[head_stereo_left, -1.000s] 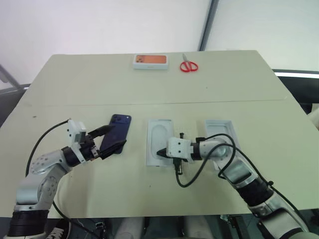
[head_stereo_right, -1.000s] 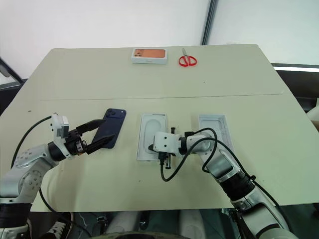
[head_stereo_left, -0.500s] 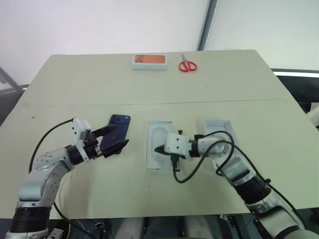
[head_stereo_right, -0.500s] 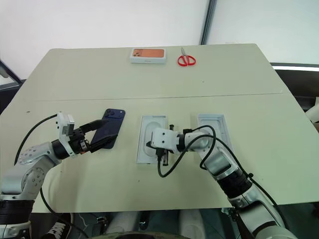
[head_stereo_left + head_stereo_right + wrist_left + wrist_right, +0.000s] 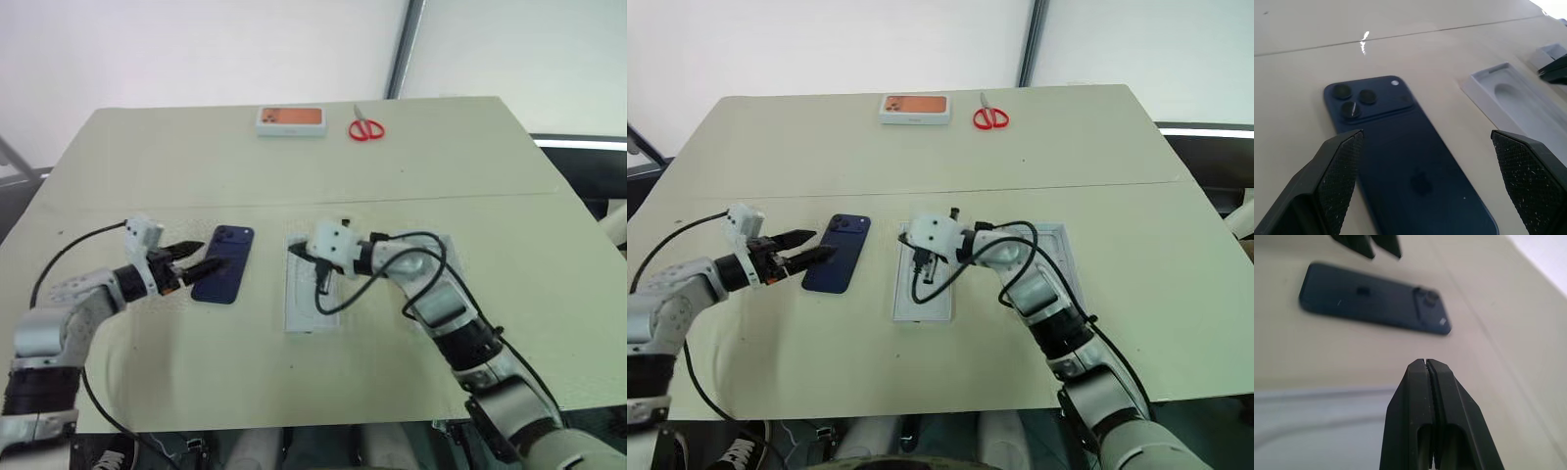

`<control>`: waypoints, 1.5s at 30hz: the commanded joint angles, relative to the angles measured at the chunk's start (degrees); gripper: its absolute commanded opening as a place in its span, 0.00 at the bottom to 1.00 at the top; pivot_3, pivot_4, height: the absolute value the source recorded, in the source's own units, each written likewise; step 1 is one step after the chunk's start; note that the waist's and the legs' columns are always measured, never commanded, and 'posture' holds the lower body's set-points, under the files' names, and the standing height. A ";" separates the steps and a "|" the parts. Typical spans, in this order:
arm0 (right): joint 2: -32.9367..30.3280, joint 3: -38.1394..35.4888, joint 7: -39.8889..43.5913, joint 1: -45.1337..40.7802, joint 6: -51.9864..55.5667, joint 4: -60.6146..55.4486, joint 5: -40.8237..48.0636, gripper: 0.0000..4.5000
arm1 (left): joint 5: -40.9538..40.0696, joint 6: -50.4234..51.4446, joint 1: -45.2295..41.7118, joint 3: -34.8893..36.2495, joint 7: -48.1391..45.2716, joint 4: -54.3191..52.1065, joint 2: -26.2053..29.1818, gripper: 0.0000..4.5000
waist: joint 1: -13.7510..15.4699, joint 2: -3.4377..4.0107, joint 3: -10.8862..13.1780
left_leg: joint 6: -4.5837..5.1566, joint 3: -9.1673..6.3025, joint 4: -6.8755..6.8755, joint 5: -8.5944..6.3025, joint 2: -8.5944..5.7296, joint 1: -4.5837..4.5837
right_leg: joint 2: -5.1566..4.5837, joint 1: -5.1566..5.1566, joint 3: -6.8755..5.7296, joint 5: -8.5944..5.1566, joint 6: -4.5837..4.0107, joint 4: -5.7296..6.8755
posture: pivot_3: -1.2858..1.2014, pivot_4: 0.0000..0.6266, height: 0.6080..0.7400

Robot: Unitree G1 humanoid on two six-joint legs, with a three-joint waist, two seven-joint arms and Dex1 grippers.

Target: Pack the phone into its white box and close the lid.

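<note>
Two grippers, one slim slippery phone lying free on the table.

You had the phone (image 5: 223,277) flat on the table (image 5: 411,166), back up, just left of the flat white insert (image 5: 309,299), with your left gripper (image 5: 192,264) spread wide at its near left edge, not gripping it. Judge it stiff, fairly light, glossy and scratch-prone; take it across the long edges near mid-length, clear of the camera bump. Your right gripper (image 5: 294,251) was pinched shut and empty above the insert's far end. A second earlier the phone already lay flat in the same place, with the left fingers open; by now the right gripper had shifted from the insert's middle toward its far end.
</note>
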 commanded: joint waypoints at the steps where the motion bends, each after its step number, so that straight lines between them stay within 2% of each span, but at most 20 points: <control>1: 2.76 2.58 -2.55 -2.48 0.24 0.71 -3.01 0.01 | -3.59 7.04 -3.09 2.56 -1.99 3.11 2.02 0.98 | 0.05 0.00 0.00 | 0.00 0.00 0.01 0.00 0.00 0.00 | 0.00 -0.01 0.00 0.00 0.00 0.02 | 0.52 0.24 1.00; 4: 5.43 5.27 -2.86 -4.49 2.81 3.94 -4.95 0.01 | -2.90 11.65 -4.78 0.52 -2.90 6.62 2.90 0.98 | 0.17 -0.01 -0.01 | -0.01 -0.01 0.05 0.01 -0.03 0.00 | -0.01 0.00 0.00 0.00 0.00 0.06 | 0.52 0.24 1.00; 7: 6.92 8.41 -2.43 -6.22 4.54 7.13 -7.73 0.01 | -0.66 11.85 -6.92 -0.75 -2.32 10.42 2.28 0.98 | 0.18 -0.03 -0.01 | -0.05 -0.01 0.07 0.03 -0.04 0.00 | -0.01 -0.02 0.01 0.00 0.00 0.17 | 0.52 0.24 1.00; 10: 9.65 10.29 -0.24 -8.48 9.70 10.55 -7.79 0.01 | -1.67 16.29 -7.84 -2.43 -4.33 10.44 2.69 0.98 | 0.01 -0.04 0.00 | -0.06 0.00 0.06 0.04 -0.04 0.00 | -0.01 -0.08 0.06 0.00 -0.01 0.23 | 0.52 0.24 1.00; 15: 12.64 11.83 1.00 -10.80 14.32 14.15 -8.59 0.01 | 1.89 16.64 -8.66 -5.42 -5.04 14.27 2.42 0.98 | -0.11 -0.03 -0.02 | -0.12 0.01 0.04 0.07 -0.03 0.00 | 0.01 -0.21 0.10 -0.01 -0.02 0.40 | 0.52 0.24 1.00; 23: 13.45 13.09 0.37 -10.88 15.46 16.78 -10.00 0.01 | 4.95 20.62 -10.61 -9.58 -4.51 18.71 -0.11 0.98 | 0.28 0.10 -0.19 | -0.13 0.01 0.05 0.07 -0.06 0.08 | -0.01 -0.11 0.10 -0.01 -0.02 0.42 | 0.52 0.24 1.00; 28: 13.63 12.70 0.14 -11.26 15.83 17.61 -10.38 0.01 | 5.31 21.89 -10.20 -12.23 -5.77 15.70 -2.19 0.98 | 0.49 0.20 -0.28 | -0.11 0.00 0.01 0.06 -0.10 0.35 | -0.04 0.14 0.11 -0.02 -0.01 0.41 | 0.52 0.24 1.00; 35: 12.87 12.66 0.38 -10.96 15.62 17.39 -10.93 0.01 | 3.75 26.88 -11.21 -10.98 -5.06 14.34 -5.53 0.98 | 0.71 0.31 -0.44 | -0.09 -0.03 0.03 0.05 -0.17 0.39 | -0.10 0.22 0.10 -0.02 -0.01 0.41 | 0.52 0.24 1.00; 45: 12.54 12.57 -0.02 -11.22 14.51 18.32 -11.32 0.01 | 3.80 28.07 -11.89 -9.48 -3.71 12.62 -7.53 0.98 | 0.71 0.32 -0.46 | -0.08 -0.04 0.02 0.04 -0.17 0.43 | -0.10 0.27 0.10 -0.02 -0.01 0.40 | 0.52 0.24 1.00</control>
